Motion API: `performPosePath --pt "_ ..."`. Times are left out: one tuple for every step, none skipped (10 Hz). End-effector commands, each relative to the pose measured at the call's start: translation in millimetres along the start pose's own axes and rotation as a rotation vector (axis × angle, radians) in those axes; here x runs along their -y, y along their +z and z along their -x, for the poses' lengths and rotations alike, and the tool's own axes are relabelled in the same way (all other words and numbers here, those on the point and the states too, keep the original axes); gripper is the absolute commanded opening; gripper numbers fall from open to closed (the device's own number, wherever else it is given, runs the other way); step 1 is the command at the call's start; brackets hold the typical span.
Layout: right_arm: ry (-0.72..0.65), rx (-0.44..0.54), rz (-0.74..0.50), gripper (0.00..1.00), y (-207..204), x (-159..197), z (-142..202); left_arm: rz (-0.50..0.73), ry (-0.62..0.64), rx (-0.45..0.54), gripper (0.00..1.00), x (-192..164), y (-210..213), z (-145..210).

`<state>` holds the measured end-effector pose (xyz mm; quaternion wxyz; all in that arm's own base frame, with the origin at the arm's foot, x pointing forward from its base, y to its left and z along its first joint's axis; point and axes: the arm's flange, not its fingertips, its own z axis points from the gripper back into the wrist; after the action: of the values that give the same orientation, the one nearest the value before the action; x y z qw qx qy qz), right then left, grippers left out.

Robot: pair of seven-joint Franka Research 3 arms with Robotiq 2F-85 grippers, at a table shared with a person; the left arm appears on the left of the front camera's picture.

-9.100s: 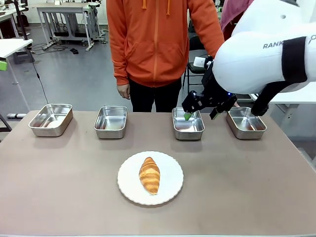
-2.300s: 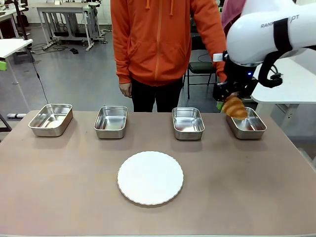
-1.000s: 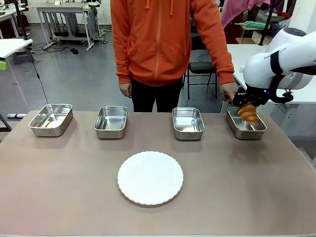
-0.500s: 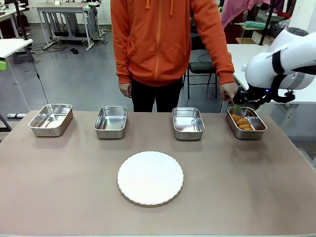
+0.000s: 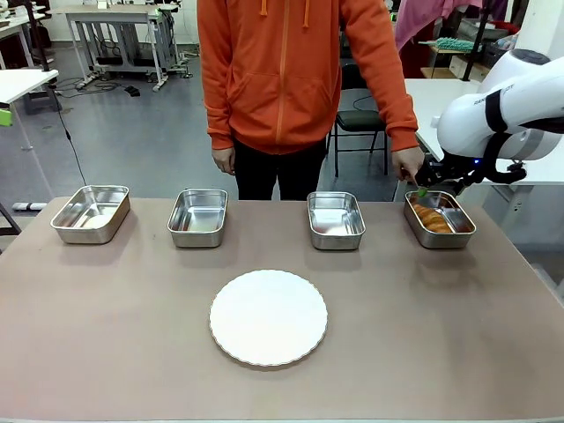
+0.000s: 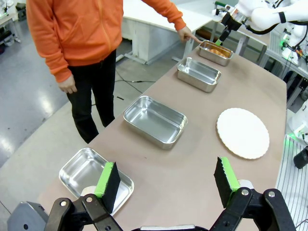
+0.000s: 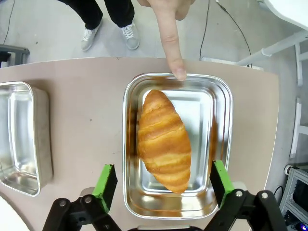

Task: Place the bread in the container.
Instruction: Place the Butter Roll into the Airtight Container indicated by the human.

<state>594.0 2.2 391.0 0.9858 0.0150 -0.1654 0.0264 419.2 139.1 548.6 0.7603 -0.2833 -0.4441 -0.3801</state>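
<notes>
**Bread down in the far-right container, gripper clear above it**

From my right wrist camera the bread (image 7: 163,140) lies flat on the floor of the container (image 7: 131,159), slightly diagonal, with its near tip close to the near rim. My right gripper (image 7: 163,185) is released: the two green pads stand wide apart, one outside the container's left wall and one at its right wall, neither touching the crust. In the front view this is the rightmost of the four steel trays (image 5: 440,219), and the right gripper (image 5: 429,187) hovers just above its far edge. The person's finger (image 7: 172,50) points down at the far rim, its tip touching or nearly touching the metal.

I judge the placement itself done; what is left is a clean retreat. To do it well I would lift straight up first, keeping the jaws wide so a pad does not catch the rim or drag the bread, and only then swing away. I would steer away from the pointing finger, not toward it.

My left gripper (image 6: 166,182) is also released, holding nothing, over the tabletop (image 6: 192,159) near the tray at the other end. The white plate (image 5: 268,317) sits bare in the middle.
</notes>
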Motion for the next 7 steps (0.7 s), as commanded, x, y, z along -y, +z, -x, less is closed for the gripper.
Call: performPosePath --pt "0.001 0.002 0.001 1.0 0 1 0 0.005 -0.012 0.008 1.0 2 0 -1" --pt "0.001 0.002 0.001 1.0 0 1 0 0.005 -0.012 0.008 1.0 2 0 -1" --pt "0.001 0.002 0.001 1.0 0 1 0 0.005 -0.012 0.008 1.0 2 0 -1" --pt "0.001 0.002 0.001 1.0 0 1 0 0.005 -0.012 0.008 1.0 2 0 -1" --pt "0.001 0.002 0.001 1.0 0 1 0 0.005 -0.012 0.008 1.0 2 0 -1" --pt "0.0 0.0 0.0 1.0 0 0 0 0.005 -0.012 0.008 1.0 2 0 -1" --pt "0.02 0.034 -0.009 1.0 17 -13 3 0.005 -0.012 0.008 1.0 2 0 -1"
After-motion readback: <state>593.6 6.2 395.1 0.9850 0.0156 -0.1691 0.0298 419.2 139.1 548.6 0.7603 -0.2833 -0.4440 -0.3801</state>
